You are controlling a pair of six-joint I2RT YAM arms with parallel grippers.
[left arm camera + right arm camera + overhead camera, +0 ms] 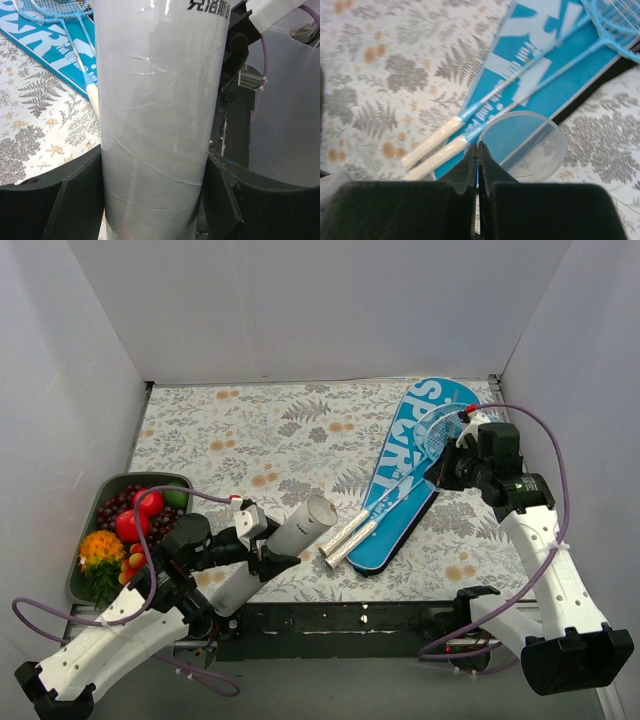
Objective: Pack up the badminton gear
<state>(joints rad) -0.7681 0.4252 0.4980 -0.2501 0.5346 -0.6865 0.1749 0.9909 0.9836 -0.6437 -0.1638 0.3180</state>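
The cover (397, 452) reads "SPORT"; the tube (155, 125) bears characters.

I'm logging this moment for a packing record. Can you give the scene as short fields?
left gripper: shut on white cardboard tube, gripped around its middle
right gripper: shut on rim of translucent round lid
rackets: two light-blue-framed rackets, side by side on cover
cover: long blue racket-shaped cover lettered SPORT, flat on flowered table
tray: dark tray of colourful fruit, far left
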